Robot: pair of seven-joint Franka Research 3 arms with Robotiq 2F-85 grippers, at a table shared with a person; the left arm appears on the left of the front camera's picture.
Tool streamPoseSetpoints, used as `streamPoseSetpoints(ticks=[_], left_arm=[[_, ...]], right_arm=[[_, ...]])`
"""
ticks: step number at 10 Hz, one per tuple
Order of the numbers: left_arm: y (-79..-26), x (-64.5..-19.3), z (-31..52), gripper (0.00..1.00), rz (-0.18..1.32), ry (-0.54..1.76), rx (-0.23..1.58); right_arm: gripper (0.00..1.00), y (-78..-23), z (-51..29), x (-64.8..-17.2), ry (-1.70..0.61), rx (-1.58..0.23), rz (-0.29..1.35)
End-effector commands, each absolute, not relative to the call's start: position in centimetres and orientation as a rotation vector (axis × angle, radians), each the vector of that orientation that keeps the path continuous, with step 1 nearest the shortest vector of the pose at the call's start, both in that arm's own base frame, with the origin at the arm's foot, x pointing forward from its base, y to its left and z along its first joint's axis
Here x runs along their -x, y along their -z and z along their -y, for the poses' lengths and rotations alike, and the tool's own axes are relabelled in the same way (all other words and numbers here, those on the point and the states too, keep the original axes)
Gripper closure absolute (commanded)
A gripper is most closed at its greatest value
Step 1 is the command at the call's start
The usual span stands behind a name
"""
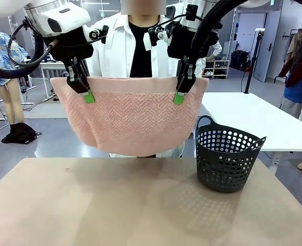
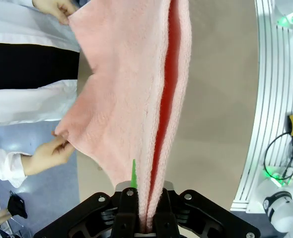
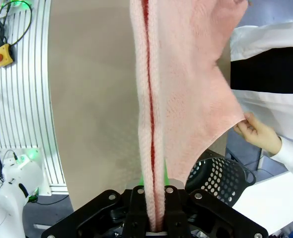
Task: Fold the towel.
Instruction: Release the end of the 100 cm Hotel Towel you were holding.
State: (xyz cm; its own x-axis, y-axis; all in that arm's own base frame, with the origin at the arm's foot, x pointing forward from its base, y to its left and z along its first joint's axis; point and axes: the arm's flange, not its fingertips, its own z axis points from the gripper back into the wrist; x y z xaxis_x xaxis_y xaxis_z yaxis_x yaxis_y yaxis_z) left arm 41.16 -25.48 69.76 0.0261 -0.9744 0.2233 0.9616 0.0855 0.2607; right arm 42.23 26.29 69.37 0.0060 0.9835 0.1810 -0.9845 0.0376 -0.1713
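Two robot arms hold a light pink towel (image 1: 133, 120) up in the air above the far edge of the surface (image 1: 115, 205), with a person standing just behind it.

The left gripper (image 1: 87, 93) is clamped tight on the towel's top edge near its left corner. The right gripper (image 1: 179, 95) is clamped the same way near the right corner, so the cloth hangs between them in a shallow curve, clear of the surface. The wrist views show the towel doubled over, with two layers running side by side away from each gripper. At the far end the person's hand (image 2: 49, 154) pinches one lower corner and the other hand (image 3: 258, 134) pinches the opposite one. A dark perforated basket (image 1: 225, 159) with handles stands on the surface near its far right corner, just beside the hanging towel.
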Motion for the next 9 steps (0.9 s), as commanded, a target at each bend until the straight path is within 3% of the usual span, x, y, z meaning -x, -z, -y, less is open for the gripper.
streamPoseSetpoints(ticks=[1,9], left_arm=[[-70.06,-41.19,25.44,1.00,0.385,1.502,-0.042],[-70.06,-41.19,25.44,1.00,0.385,1.502,-0.042]], right_arm=[[0.97,-69.41,-26.17,-42.20,-1.541,-0.003,0.280],[0.97,-69.41,-26.17,-42.20,-1.541,-0.003,0.280]])
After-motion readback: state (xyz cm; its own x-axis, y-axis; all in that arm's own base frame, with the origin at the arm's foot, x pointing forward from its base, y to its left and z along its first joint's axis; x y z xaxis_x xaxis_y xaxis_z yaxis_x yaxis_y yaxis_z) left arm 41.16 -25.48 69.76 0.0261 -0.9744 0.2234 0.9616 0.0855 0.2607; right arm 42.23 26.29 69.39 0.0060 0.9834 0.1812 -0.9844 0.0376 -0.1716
